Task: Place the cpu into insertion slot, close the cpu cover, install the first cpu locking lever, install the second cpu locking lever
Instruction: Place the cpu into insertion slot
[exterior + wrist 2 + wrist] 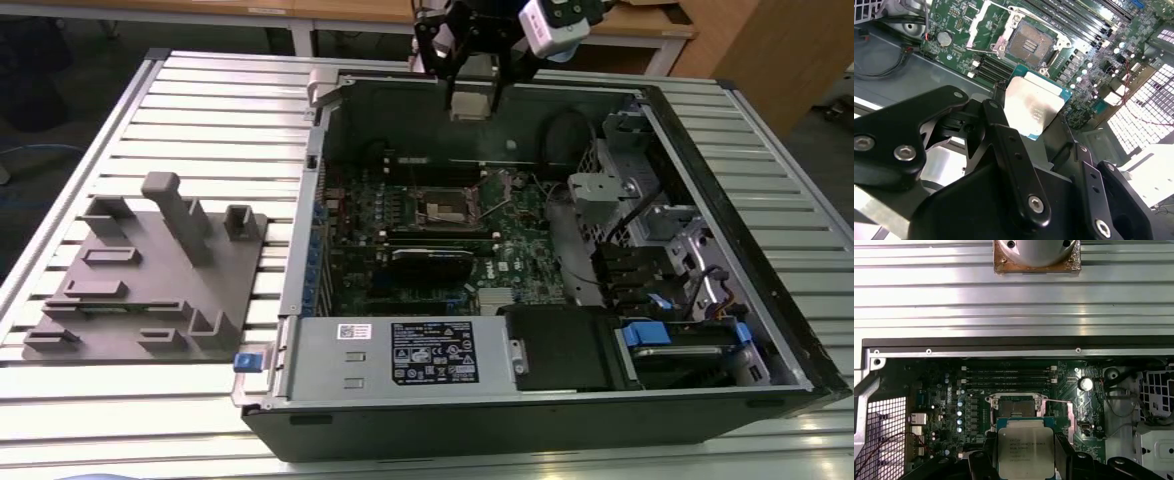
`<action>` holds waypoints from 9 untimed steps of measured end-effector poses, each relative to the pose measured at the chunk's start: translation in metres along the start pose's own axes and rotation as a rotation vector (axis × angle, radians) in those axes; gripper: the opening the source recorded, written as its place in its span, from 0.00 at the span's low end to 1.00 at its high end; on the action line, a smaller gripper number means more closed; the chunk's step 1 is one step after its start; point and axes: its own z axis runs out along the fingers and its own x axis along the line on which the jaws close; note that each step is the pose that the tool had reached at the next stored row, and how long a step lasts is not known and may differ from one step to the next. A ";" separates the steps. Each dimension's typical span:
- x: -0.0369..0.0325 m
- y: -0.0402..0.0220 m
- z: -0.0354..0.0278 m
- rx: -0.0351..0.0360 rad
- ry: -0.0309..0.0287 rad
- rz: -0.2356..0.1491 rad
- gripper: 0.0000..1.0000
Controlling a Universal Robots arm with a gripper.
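One cpu (1025, 451) sits clamped in the gripper (1025, 460).

One cpu (1034, 107), pinched between the two fingers (1004, 135) of the one gripper (1033, 122). One insertion slot (1029, 44) just beyond the fingertips (bare, contacts showing), with one cpu cover (975, 31) swung open beside it. One round coin cell (944, 37) further off, on the single motherboard (521, 250). One open computer case (694, 150) beneath the gripper. One grey fixture plate (134, 300) well apart from it.
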 end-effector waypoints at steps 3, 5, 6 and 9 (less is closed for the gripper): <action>0.0000 -0.0001 0.0009 0.0001 0.0000 0.000 0.54; 0.0000 -0.0001 0.0014 0.0001 0.0000 0.000 0.54; 0.0000 -0.0002 0.0016 0.0001 0.0000 0.000 0.54; 0.0000 -0.0002 0.0023 0.0000 -0.0001 0.000 0.54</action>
